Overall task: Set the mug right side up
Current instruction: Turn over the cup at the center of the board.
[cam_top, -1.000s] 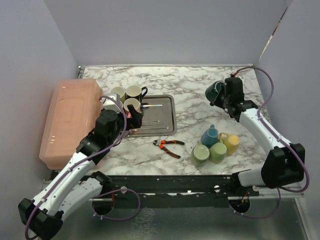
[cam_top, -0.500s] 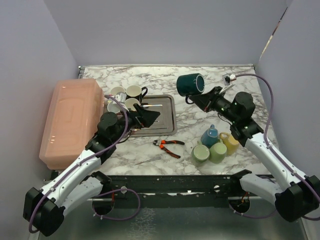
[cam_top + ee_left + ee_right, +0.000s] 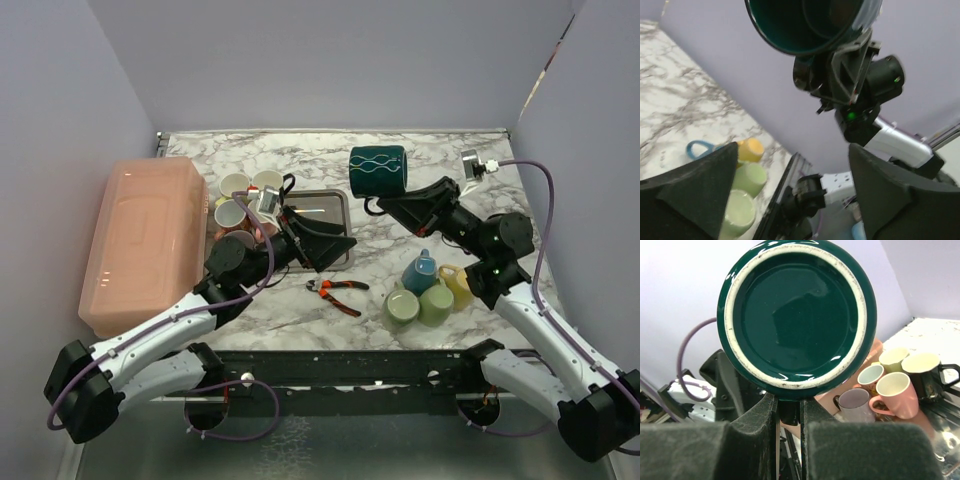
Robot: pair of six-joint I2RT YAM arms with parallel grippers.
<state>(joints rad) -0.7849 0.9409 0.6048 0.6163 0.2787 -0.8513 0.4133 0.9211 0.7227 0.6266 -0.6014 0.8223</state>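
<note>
Mug [image 3: 377, 172] carried left — held aloft.

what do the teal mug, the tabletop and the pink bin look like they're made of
Teal mug: likely glazed ceramic; glossy reflections, pale unglazed foot ring. Tabletop: marble-patterned, stone or laminate; the grey veining alone cannot settle it. Pink bin: probably translucent plastic, satin finish, rounded moulded corners.

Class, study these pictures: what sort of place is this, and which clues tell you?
Likely a robotics lab bench mocked up as a kitchen counter: marble-patterned table, plain walls, groups of mugs, a metal tray.
</note>
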